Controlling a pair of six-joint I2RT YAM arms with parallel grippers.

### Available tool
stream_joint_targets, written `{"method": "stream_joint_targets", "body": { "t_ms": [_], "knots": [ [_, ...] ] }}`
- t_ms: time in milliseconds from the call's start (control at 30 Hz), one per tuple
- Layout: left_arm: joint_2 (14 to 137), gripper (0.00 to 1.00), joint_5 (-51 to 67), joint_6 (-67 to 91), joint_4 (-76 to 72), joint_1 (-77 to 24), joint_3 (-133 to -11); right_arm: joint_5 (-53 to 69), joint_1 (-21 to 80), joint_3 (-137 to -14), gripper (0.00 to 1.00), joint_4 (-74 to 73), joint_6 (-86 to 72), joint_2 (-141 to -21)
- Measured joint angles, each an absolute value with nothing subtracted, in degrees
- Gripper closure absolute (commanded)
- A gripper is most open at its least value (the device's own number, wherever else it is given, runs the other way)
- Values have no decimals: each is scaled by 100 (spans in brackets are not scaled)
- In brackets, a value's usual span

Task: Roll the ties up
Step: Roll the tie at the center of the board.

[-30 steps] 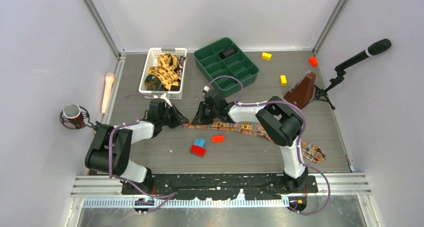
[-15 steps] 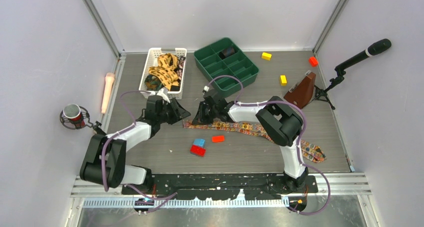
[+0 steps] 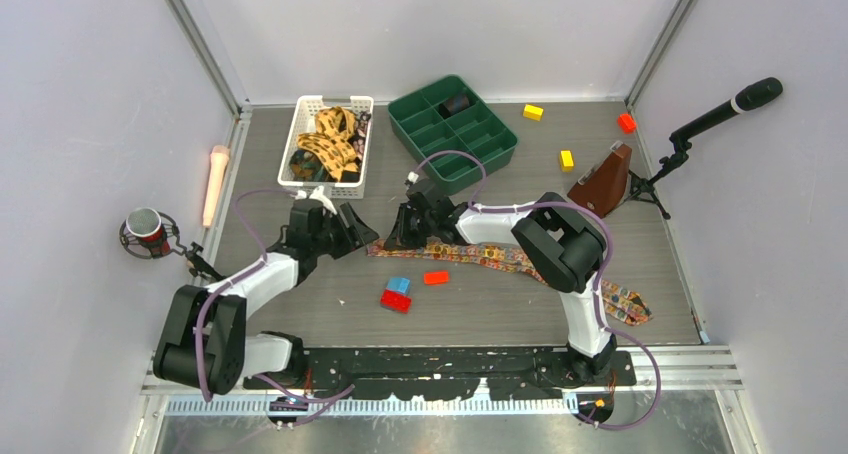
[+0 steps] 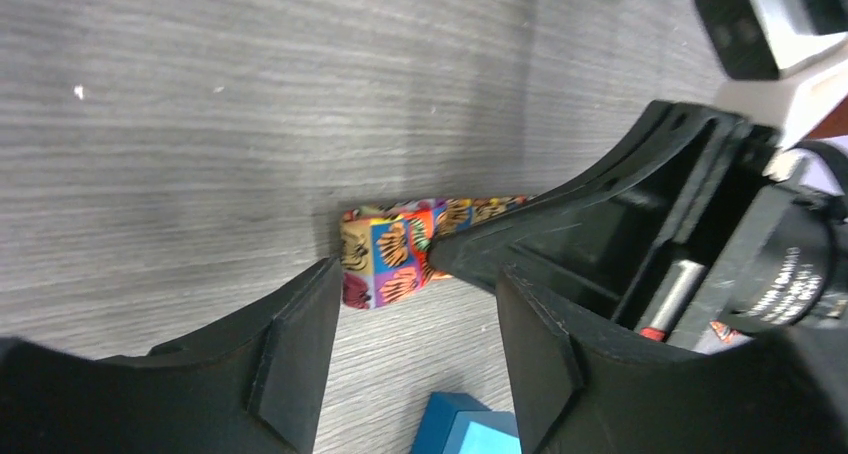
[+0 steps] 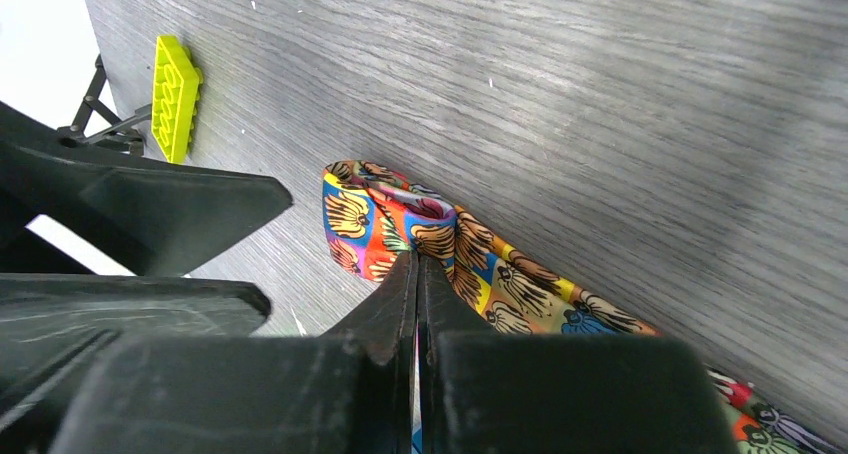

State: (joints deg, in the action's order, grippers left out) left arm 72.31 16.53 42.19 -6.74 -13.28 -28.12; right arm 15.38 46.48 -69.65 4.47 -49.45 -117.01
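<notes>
- The patterned tie (image 3: 500, 259) is lying stretched across the tabletop (image 3: 480, 309), running from the centre of the top view toward the lower right, where its wide end is resting.
- Its narrow end (image 4: 385, 259) is showing only a first short fold, so I judge the roll as barely begun.
- The right pincer (image 5: 417, 266) is holding narrow, its jaws pressed together on the fabric just behind that fold, and it is staying where it was a second ago.
- The left pincer (image 4: 420, 304) is standing wide, its jaws straddling the folded end without touching it.
- Over the last second the left arm's elbow is swinging down and to the left in the top view while its pincer is re-angling beside the fold; the tie itself is not shifting.
- That probably means the left side is lining up to take the fold and turn it over.
- The other ties (image 3: 330, 144) are waiting in the white basket (image 3: 336, 99), upper left of centre.
- A blue block (image 4: 465, 429) is sitting just beside the work.
</notes>
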Motion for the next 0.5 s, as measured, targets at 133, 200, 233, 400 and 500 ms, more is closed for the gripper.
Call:
{"method": "stream_joint_targets", "body": {
  "t_ms": [133,200,233,400,500],
  "knots": [
    [7271,36,1643,4182,-698,-1328,-2604,1507,4648,-6965,100,440,-4945,-11701],
    [7293,36,1643,4169,-707,-1328,-2528,1490,4648,-6965,100,434,-4945,-11701],
    [7293,36,1645,4160,-718,-1328,-2493,1483,4648,-6965,100,432,-4945,-11701],
    [7297,36,1649,4152,-932,-1328,-2357,1463,4648,-6967,100,421,-4947,-11701],
    [7347,37,1651,4152,-1094,-1328,-2287,1459,4648,-6969,100,414,-4947,-11701]
  ]
}}
